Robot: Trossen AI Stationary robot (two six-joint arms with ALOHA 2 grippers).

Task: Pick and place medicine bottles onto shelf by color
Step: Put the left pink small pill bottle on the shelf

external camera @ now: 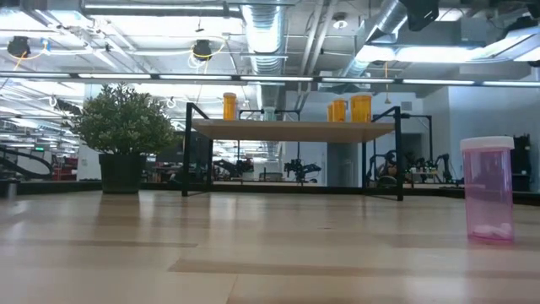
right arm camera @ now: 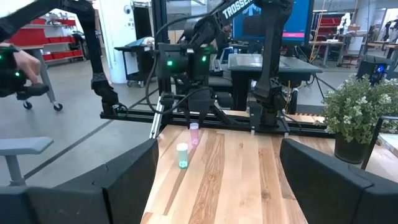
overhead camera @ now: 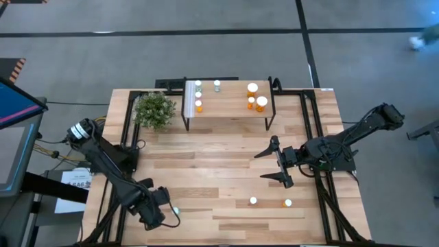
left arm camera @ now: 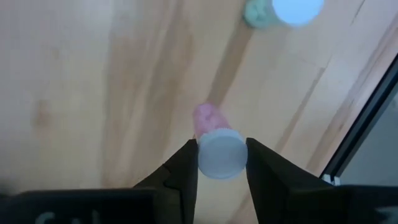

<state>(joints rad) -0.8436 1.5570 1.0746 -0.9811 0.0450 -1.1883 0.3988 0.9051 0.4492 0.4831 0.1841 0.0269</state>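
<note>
Here, left pincer (left arm camera: 222,163) clasping upright pink bottle (left arm camera: 214,146) apparently by its cap, right pincer (overhead camera: 272,162) spread.

Wooden tabletop (overhead camera: 219,154) under me, light planks, black frame rails (overhead camera: 312,130) running along both side edges. Potted plant (overhead camera: 155,109) at far left of table: bushy green leaves, dark pot, upright. Beyond table, grey floor (overhead camera: 206,55) crossed by dark lines. Off my left side, screen (overhead camera: 15,103) with blue face and red edge, cables and white paper (overhead camera: 74,181) below it. Low view: ceiling ducts (external camera: 270,34), light strips, other workbenches far behind.
</note>
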